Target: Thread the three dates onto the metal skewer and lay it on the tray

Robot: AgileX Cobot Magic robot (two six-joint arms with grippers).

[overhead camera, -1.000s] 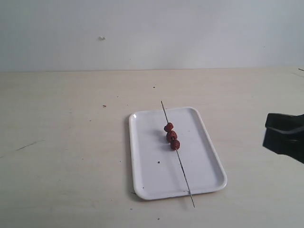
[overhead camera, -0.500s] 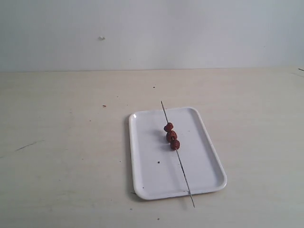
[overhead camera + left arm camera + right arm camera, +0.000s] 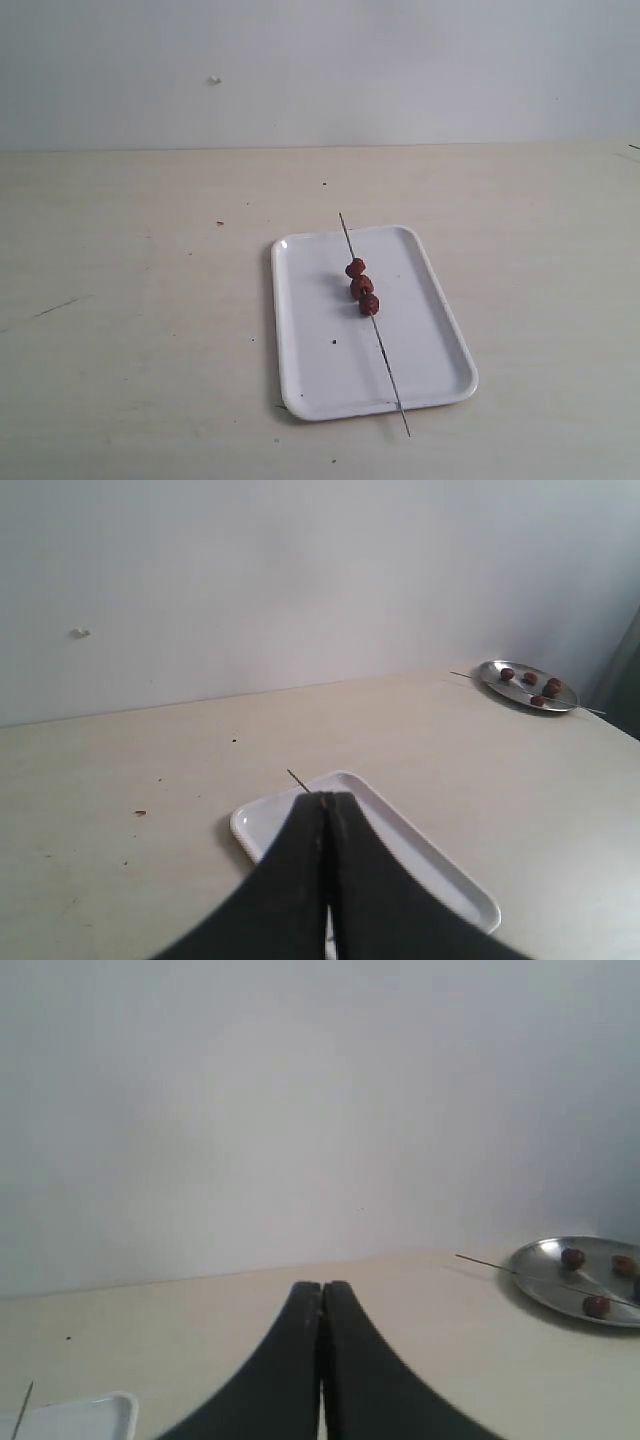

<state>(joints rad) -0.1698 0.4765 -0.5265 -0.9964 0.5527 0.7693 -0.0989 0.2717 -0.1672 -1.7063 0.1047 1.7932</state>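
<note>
The metal skewer (image 3: 388, 365) with three dates (image 3: 361, 286) lies on the tray (image 3: 310, 340), tips past its rim, table (image 3: 150, 330) all around. My left gripper (image 3: 328, 800) and right gripper (image 3: 322, 1288) are pressed together, empty.

"What's that over by the wall?"

"A round shiny metal plate (image 3: 520, 667) on the pale beige tabletop (image 3: 150, 300). There are a few small dark reddish-brown lumps (image 3: 530, 678) in it. A thin grey rod (image 3: 485, 1264) lies across it, with its tip poking past the rim."

"Anything else?"

"A plain white wall (image 3: 400, 70) with one small pale mark (image 3: 214, 80), and dark specks (image 3: 220, 223) scattered over the tabletop."
</note>
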